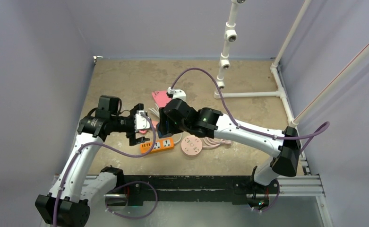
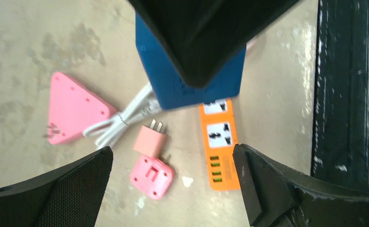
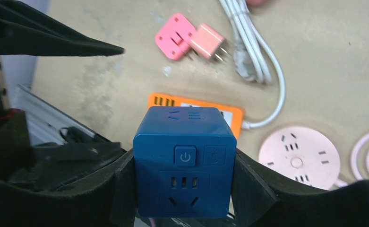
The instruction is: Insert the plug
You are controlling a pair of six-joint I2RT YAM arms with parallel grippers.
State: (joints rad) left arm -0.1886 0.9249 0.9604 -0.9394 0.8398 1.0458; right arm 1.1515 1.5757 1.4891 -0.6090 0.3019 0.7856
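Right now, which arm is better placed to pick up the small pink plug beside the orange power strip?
Left. The left gripper is open and empty, and the pink plug lies between its fingers in the wrist view. The right gripper is shut on the blue socket cube.

The light is soft and even in the top view, and it comes from above. The arms drop pale, fuzzy shadows on the table (image 1: 125,80) around the orange power strip (image 1: 157,145). In the left wrist view a white shine lies on the table right of the strip. The black fingers (image 2: 64,194) near the lens look blurry (the whole picture is a bit smeary). In the right wrist view the blue cube (image 3: 184,161) in front of the strip is sharp and bright.
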